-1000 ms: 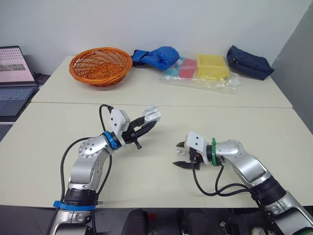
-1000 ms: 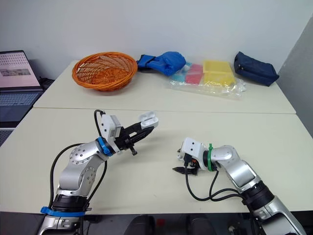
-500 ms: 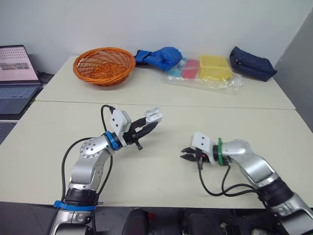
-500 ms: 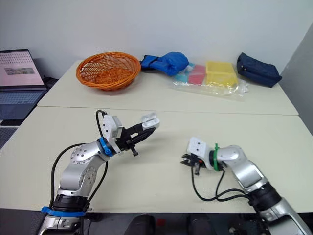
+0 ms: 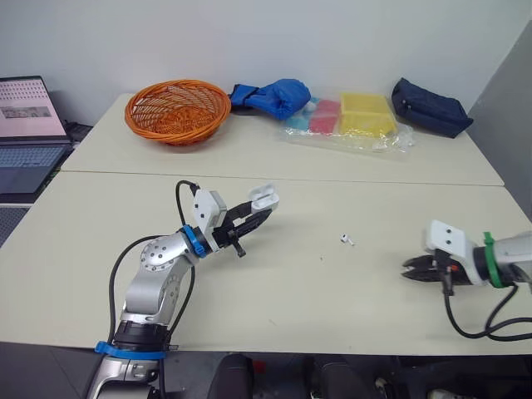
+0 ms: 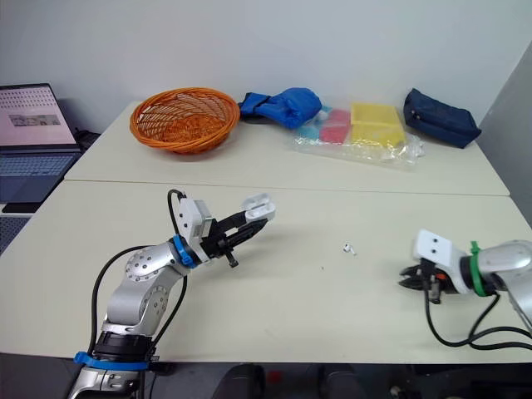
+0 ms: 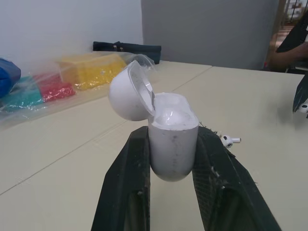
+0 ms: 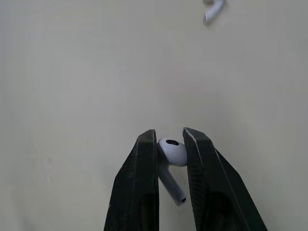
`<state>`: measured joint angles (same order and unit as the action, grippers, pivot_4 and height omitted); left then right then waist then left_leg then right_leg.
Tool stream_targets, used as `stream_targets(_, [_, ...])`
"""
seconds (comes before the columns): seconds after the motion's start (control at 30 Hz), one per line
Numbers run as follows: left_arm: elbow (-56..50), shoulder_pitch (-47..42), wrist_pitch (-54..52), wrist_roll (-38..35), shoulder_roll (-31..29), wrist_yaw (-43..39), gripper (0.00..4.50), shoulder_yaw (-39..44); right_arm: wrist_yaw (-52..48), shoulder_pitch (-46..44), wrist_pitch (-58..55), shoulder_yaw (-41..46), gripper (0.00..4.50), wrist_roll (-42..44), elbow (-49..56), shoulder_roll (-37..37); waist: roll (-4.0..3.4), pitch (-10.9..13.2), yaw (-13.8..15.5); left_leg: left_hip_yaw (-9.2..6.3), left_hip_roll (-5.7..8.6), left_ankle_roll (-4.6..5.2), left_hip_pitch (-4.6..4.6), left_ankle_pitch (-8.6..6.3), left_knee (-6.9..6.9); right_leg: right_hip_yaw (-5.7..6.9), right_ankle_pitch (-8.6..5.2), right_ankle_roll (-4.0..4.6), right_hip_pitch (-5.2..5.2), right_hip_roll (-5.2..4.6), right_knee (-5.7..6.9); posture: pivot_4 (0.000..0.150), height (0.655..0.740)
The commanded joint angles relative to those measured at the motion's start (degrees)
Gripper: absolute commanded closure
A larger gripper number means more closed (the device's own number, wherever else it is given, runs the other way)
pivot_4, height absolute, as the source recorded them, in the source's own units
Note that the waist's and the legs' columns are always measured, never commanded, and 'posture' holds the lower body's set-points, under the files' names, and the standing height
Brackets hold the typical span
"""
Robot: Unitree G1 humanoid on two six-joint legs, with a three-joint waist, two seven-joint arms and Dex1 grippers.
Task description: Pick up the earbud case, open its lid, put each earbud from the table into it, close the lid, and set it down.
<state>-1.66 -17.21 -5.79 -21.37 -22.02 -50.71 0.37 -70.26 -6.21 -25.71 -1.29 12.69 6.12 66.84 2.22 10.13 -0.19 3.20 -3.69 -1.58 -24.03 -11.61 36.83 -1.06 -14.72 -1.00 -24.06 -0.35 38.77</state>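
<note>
- Compared with a second ago, the right gripper (image 5: 407, 268) is now found well to the right of the worktop's (image 5: 332, 320) middle, lifted off the spot where it had been working.
- Its fingers (image 8: 139, 192) are closed narrowly on one earbud (image 8: 172, 153), stem hanging down; the pick-up is judged done and the carry to the case is what remains.
- A second earbud (image 5: 347, 240) is left lying on the worktop, between the two arms.
- The earbud case (image 7: 172, 144) is clamped upright between the fingers (image 7: 130, 183) of the left gripper (image 5: 256, 213), raised above the worktop left of centre, its lid (image 7: 129, 94) swung open.
- The inside of the case appears empty, though this cannot be made out with certainty.
- Bare worktop lies between the right gripper and the case, the loose earbud being the one thing to be avoided.
- The right gripper is placed close to the near right corner, so little margin is left outward.
- The basket (image 5: 177, 110) and bags (image 5: 270, 96) stand far off.
</note>
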Motion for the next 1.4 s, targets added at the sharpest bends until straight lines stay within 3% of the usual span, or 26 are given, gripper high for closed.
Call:
stream_targets(0.03, [-2.21,-0.3,0.67,-0.65,0.03,0.14,3.7,0.1,-2.79,1.15,7.53,-0.09,4.09,-3.91,-4.94,3.66,0.0,0.0,-0.04,0.04,0.0,0.0,0.0,0.0,0.01,-0.03,-0.05,0.08,-0.01,-0.01,-0.01,0.15,0.74])
stream_targets(0.3, [-4.33,1.83,-0.07,-0.72,-0.01,1.25,3.7,0.13,-5.7,1.1,9.84,-1.3,4.09,-8.42,-9.73,7.93,-0.1,0.0,-0.29,0.05,-0.01,0.0,0.07,0.0,0.0,-0.06,-0.09,0.15,-0.01,0.01,0.09,0.15,0.74])
stream_targets(0.73, [-5.85,2.22,-0.97,-0.62,-0.23,2.15,3.7,-0.81,-6.06,-6.88,12.1,-6.52,4.09,-13.75,-17.62,4.46,-0.1,0.0,-0.28,0.04,0.0,0.0,0.08,0.0,0.02,-0.06,-0.08,0.14,0.0,0.02,0.09,0.15,0.74])
stream_targets(1.27, [-6.87,2.81,-1.06,-0.71,-0.65,0.94,3.7,-1.42,-6.87,-7.51,10.94,-7.63,4.09,-15.62,-15.8,2.05,-0.08,-0.01,-0.48,0.05,0.0,-0.01,0.15,0.0,0.06,-0.09,-0.1,0.17,0.05,0.02,0.12,0.15,0.74])
stream_targets(1.3, [-6.82,2.82,-1.02,-0.73,-0.67,0.88,3.7,-1.39,-6.74,-7.43,11.01,-7.46,3.37,-15.62,-15.73,1.95,-0.07,-0.01,-0.48,0.05,0.0,-0.01,0.15,0.0,0.07,-0.09,-0.09,0.17,0.05,0.02,0.12,0.15,0.74])
stream_targets(1.4, [-6.2,2.43,-0.62,-0.74,-0.58,0.64,3.7,-1.25,-5.92,-8.03,10.77,-6.82,2.49,-16.08,-16.03,1.98,-0.07,-0.01,-0.45,0.02,-0.01,0.0,0.15,0.0,0.06,-0.06,-0.1,0.18,0.06,0.03,0.12,0.15,0.74])
